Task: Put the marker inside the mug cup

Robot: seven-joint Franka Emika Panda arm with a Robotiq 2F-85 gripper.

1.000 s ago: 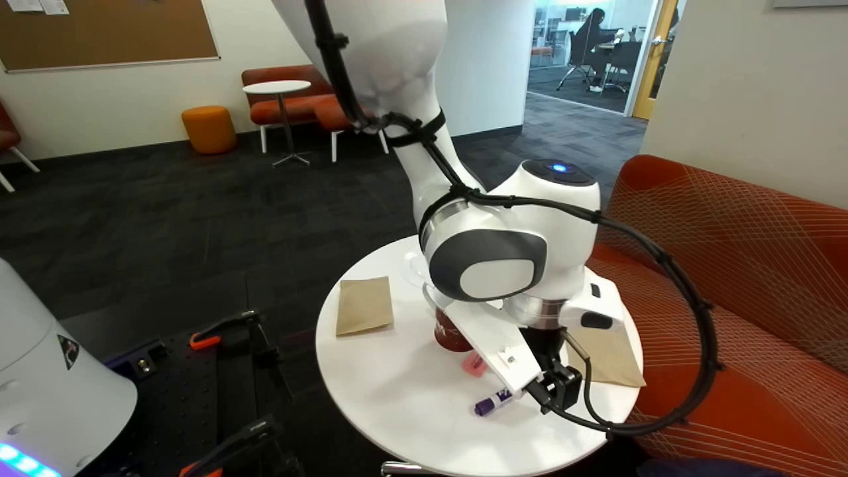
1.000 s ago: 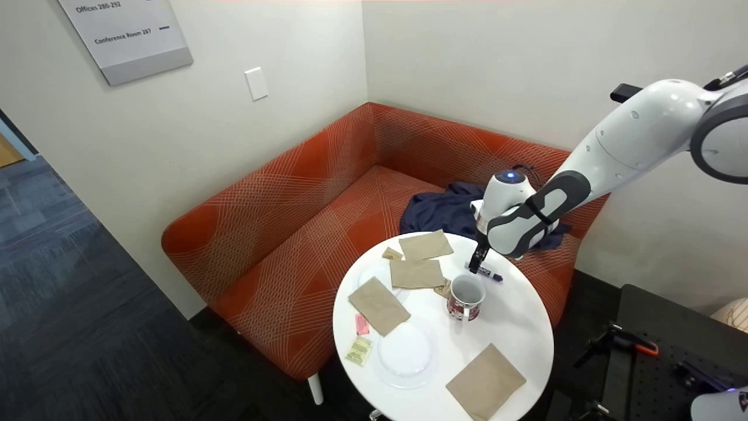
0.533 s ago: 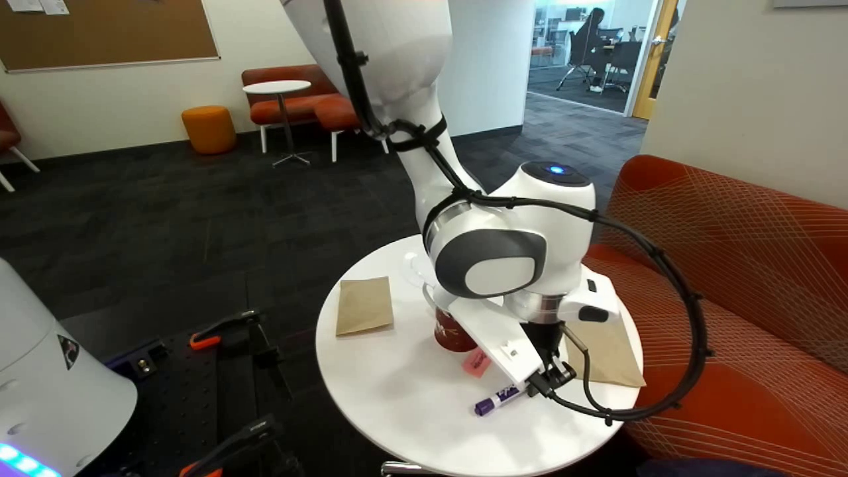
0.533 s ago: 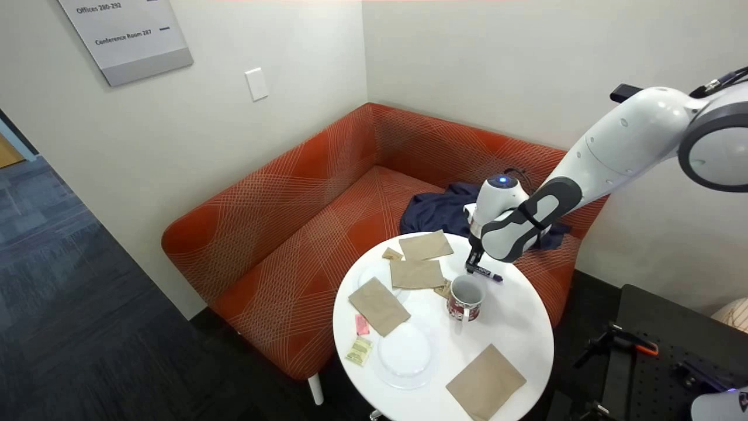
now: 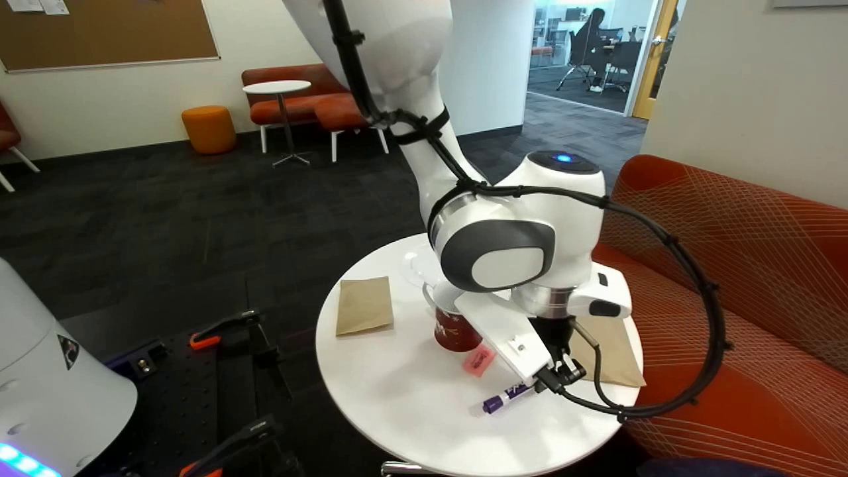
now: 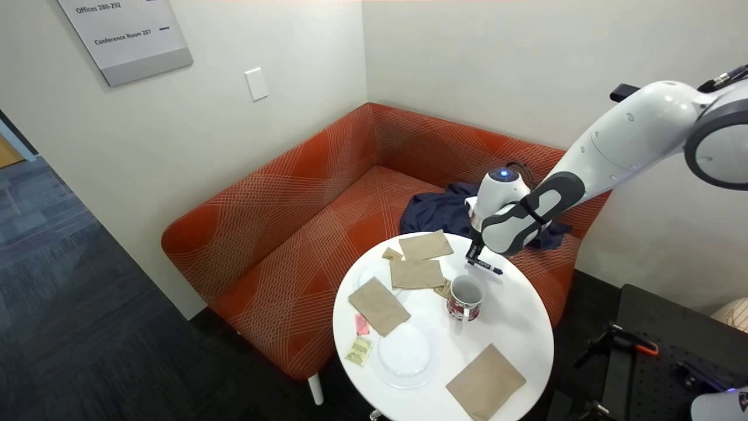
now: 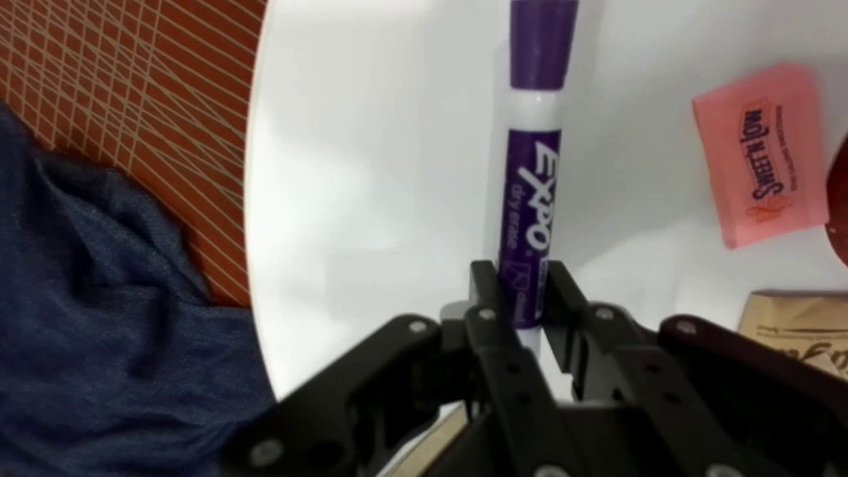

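Using our claw [image 7: 521, 291], pinched on both sides of the purple marker [image 7: 530, 199], we hold it just above the white counter [image 5: 424, 411]; nearby lies a pink packet [image 7: 765, 159], and beside that our dark red mug [image 6: 466, 297] stands upright.
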